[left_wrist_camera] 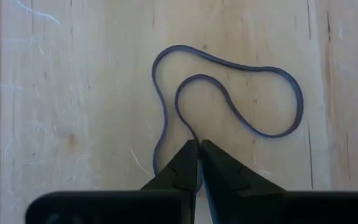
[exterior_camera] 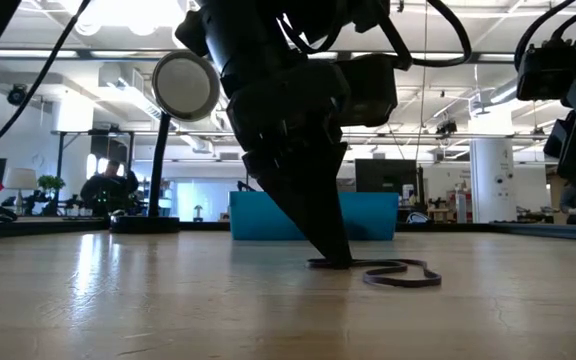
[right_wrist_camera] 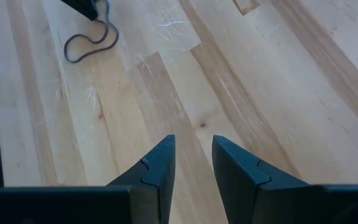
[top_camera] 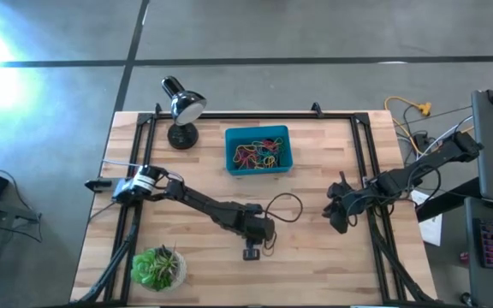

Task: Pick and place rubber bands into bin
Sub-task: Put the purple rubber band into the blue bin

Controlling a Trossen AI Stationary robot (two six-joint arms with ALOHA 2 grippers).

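- The pale wooden plank counter (top_camera: 332, 265) carries the shallow teal-blue plastic bin (top_camera: 258, 168) at its far middle, already holding a heap of coloured rubber bands (top_camera: 258, 155).
- The left hand (left_wrist_camera: 198, 148) is down on the counter, fingers together, pinching 1 strand of the dark, thin, floppy rubber band (left_wrist_camera: 272, 132); the loop trails away ahead of its tips, and the bin lies beyond.
- The right hand (right_wrist_camera: 192, 146) hovers well apart, fingers parted, empty.
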